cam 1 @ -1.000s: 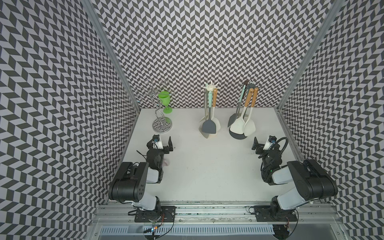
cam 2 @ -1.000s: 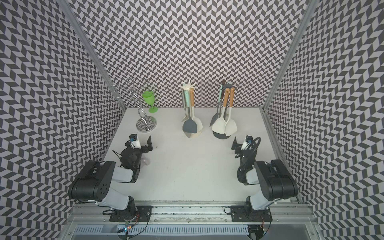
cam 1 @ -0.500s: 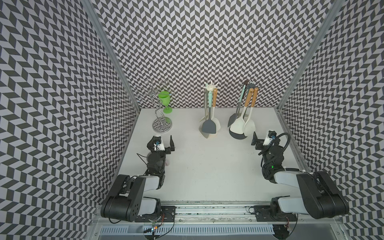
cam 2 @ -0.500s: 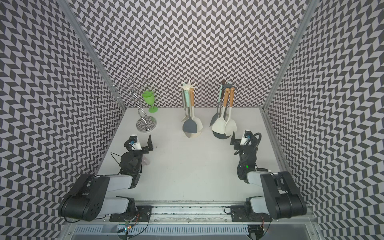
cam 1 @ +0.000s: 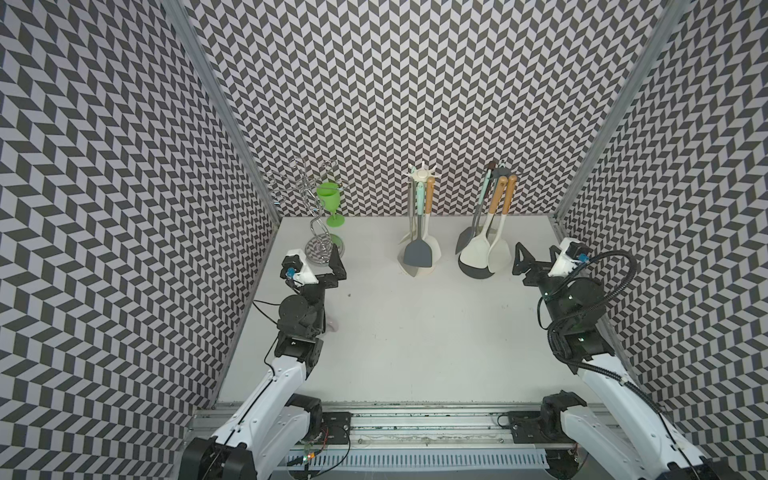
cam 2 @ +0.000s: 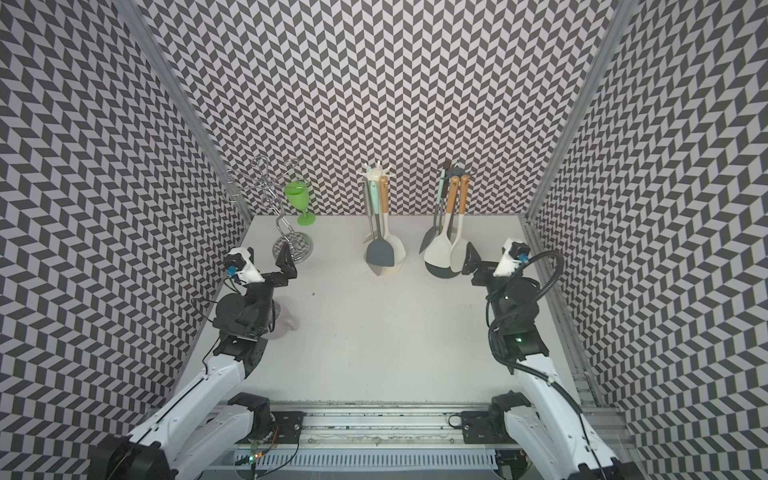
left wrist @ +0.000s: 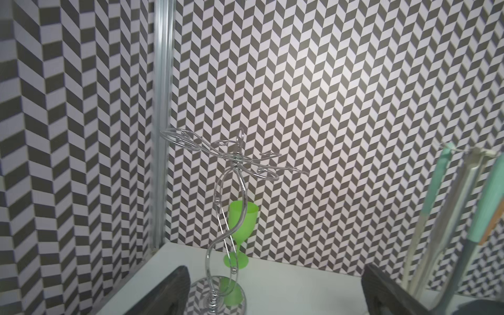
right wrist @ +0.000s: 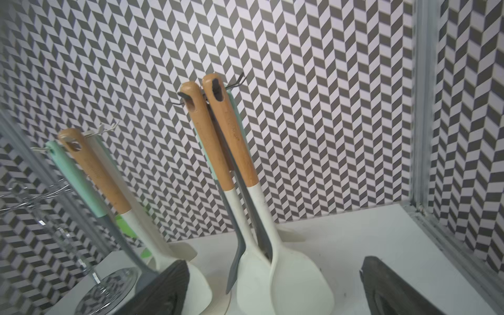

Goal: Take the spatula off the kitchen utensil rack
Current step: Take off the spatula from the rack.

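Both arms had been unfolded and stretched forward since a second earlier. This was judged approach only, with nothing gripped. The left claw [cam 1: 318, 270] and right claw [cam 1: 536, 259] were held wide open and empty. The white spatula [right wrist: 300, 283] was still hung by its handle hole on a hook of the dark utensil rack [cam 1: 496, 170] at the back right of the worktop [cam 1: 415, 332], near the right claw. A flat, smooth blade, rounded wooden handle and thin wire hooks were noted. A grey turner [cam 1: 417, 257] was hung on the neighbouring cream rack [cam 1: 420, 174].
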Robot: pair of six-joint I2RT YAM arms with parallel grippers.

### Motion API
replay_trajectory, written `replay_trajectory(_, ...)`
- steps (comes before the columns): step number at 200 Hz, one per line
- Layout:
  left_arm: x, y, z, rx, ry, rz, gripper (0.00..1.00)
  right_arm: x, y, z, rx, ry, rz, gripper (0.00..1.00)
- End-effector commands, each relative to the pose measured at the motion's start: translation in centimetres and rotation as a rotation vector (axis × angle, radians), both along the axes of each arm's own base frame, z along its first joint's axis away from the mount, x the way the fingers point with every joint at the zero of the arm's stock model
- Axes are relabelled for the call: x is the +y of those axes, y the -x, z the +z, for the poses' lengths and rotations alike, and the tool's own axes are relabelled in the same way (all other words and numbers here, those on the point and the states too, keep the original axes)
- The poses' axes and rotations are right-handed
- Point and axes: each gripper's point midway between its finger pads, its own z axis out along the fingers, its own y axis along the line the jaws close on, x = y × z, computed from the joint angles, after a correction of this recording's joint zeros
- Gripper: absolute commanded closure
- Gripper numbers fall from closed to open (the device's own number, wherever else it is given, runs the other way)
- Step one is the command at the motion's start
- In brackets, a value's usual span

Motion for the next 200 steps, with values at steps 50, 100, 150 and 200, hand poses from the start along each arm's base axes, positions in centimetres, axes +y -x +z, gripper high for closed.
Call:
replay_trajectory(50, -8.2, 5.6, -2.8, 0.103, 0.125, -0.542, 0.0, 2.4, 3.3, -2.4, 0.061, -0.155, 0.174, 0.0)
replay_trajectory(100, -8.5, 6.7, -3.6, 0.104, 0.066, -0.547, 0.0, 3.1, 3.1, -3.5, 0.074, -0.168, 0.215, 0.0)
replay_trajectory(150, -6.2, 6.5, -6.3, 0.099, 0.291, -0.467, 0.0, 4.7, 2.3, -5.3, 0.121, -0.142, 0.298, 0.0)
replay_trajectory(200, -7.2, 5.8, -8.0, 0.129, 0.338, -0.516, 0.0, 6.6, 1.6, -6.6, 0.15, -0.124, 0.402, 0.05)
